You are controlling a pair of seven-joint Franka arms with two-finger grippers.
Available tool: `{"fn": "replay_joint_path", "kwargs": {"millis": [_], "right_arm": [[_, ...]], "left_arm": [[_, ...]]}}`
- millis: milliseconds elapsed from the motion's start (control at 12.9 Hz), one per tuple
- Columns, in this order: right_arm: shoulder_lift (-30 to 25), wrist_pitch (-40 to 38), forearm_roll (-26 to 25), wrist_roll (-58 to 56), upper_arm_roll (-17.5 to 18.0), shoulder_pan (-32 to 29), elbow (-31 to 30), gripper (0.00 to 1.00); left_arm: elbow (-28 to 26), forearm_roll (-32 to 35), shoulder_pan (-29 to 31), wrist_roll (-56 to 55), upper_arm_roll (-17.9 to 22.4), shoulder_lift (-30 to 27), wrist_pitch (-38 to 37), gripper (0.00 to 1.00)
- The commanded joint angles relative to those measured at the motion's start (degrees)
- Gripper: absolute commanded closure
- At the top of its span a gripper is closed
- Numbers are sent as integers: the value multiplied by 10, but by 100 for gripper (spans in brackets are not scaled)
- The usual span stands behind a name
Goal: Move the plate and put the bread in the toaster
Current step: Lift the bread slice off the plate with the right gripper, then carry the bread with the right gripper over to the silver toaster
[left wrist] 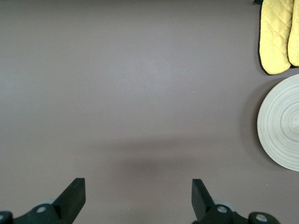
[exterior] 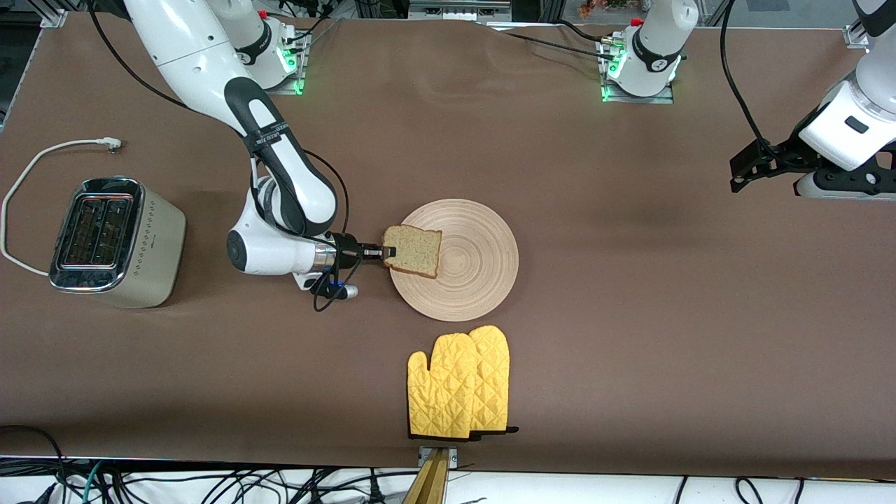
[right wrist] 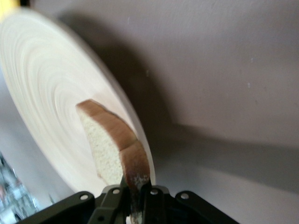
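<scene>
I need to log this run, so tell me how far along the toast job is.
Done: nothing is finished that shows; the plate lies mid-table by the yellow mitts.
In hand: the right gripper is shut on the bread, over the plate's edge.
Left: carry the bread to the toaster at the right arm's end and slot it in.
The left gripper waits open over bare table.

Right arm: reaches from its base, elbow bent, wrist tilted; right gripper (exterior: 383,252) clamped tight on the bread (exterior: 414,250) by its edge. Left arm: waits at its own table end; left gripper (exterior: 747,166) spread wide, holding nothing.
</scene>
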Motion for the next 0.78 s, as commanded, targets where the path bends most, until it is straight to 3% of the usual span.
{"fn": "replay_joint_path", "kwargs": {"millis": [0, 310, 698], "right_arm": [[-49, -126, -27, 2, -52, -5, 54, 100], [-49, -126, -27, 1, -52, -7, 56, 100], [-51, -141, -65, 1, -54, -17, 73, 100]], "left_arm": [[18, -11, -7, 9, 8, 7, -14, 0], [18, -11, -7, 9, 7, 7, -16, 0], [18, -11, -8, 9, 7, 7, -16, 0]]}}
